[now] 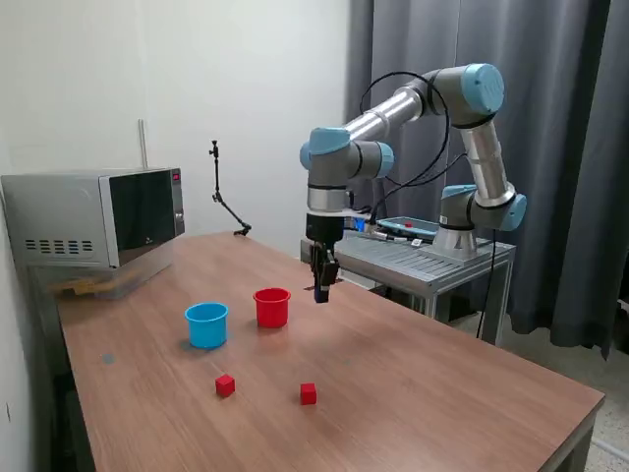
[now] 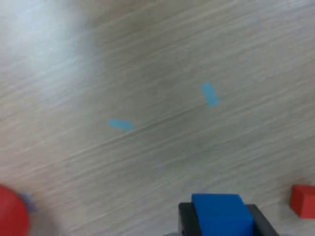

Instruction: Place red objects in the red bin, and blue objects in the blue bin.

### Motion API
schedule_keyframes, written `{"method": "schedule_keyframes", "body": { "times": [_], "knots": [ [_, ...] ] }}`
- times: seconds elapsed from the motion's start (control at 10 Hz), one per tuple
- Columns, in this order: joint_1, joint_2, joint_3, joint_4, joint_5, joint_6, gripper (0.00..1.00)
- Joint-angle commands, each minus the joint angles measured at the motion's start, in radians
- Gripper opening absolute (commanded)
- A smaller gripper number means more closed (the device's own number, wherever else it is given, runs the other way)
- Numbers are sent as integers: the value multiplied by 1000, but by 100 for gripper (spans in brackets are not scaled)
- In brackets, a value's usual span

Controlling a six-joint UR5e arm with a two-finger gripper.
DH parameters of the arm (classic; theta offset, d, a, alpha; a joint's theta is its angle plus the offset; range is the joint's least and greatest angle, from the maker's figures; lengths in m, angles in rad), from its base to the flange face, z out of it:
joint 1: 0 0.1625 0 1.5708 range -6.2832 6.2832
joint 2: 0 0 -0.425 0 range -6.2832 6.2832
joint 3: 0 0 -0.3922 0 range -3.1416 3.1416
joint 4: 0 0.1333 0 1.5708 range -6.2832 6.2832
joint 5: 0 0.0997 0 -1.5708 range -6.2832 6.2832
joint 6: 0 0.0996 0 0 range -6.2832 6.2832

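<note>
A blue cube (image 2: 217, 212) sits clamped between the jaws of the end effector (image 1: 321, 287), held clear above the worktop (image 1: 413, 383) for carrying; the blue bin (image 1: 206, 324) stands beyond the red bin (image 1: 272, 307), so transfer presumably passes over it.

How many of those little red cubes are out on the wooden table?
2. One small red cube lies in front of the light blue plastic cup; the other lies toward the exterior view's right of it. None seems hidden.
</note>
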Motion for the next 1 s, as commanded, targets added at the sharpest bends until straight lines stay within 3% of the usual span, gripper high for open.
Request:
{"method": "schedule_keyframes", "body": {
  "times": [0.0, 0.4, 0.5, 0.9],
  "knots": [
    [-27, 3, -51, 29, -1, 0, 0],
    [-81, 21, -145, 70, -11, -15, 0],
    [-91, 33, -168, 79, -33, -15, 0],
    [-139, 105, -306, 134, -57, -15, 0]
  ]
}}
